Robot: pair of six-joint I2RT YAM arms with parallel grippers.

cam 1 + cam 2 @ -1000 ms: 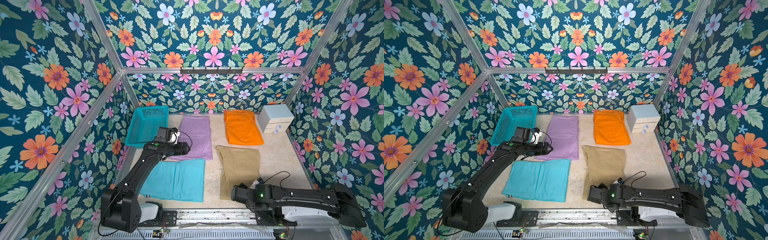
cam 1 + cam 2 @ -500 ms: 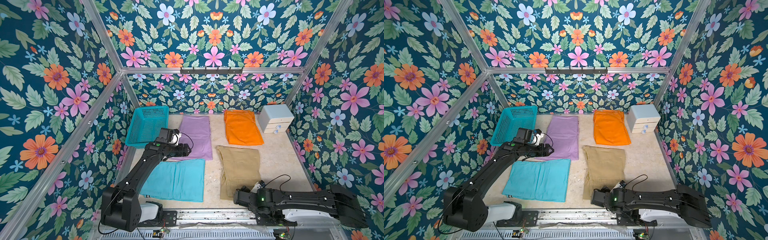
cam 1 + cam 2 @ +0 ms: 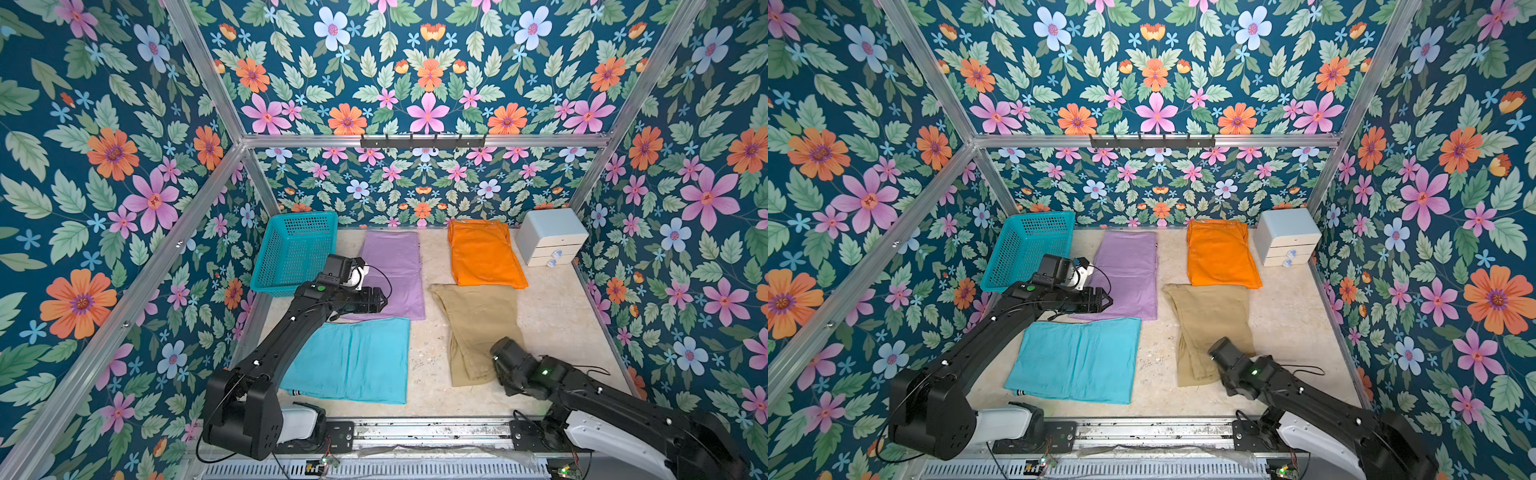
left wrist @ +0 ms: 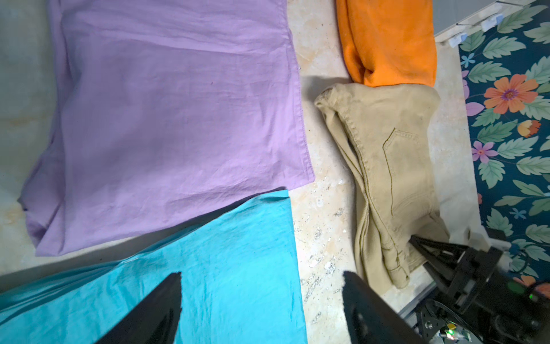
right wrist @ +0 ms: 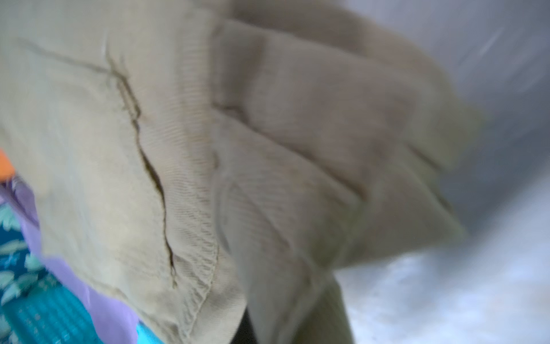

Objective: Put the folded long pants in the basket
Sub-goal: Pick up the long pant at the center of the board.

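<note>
Four folded long pants lie on the floor in both top views: lilac, orange, turquoise and khaki. The teal basket stands at the back left with nothing visible in it. My right gripper is shut on the khaki pants' near right corner, which the left wrist view shows bunched and raised at the right gripper. Khaki cloth fills the right wrist view and hides the jaws. My left gripper hangs open over the seam between the lilac and turquoise pants, holding nothing.
A pale grey-blue drawer box stands at the back right beside the orange pants. Floral walls close in the left, back and right sides. A metal rail runs along the front between the two arm bases.
My right gripper has moved in from the khaki pants' near edge onto their near right corner and shut on the cloth, bunching it. The left arm has hardly moved.
</note>
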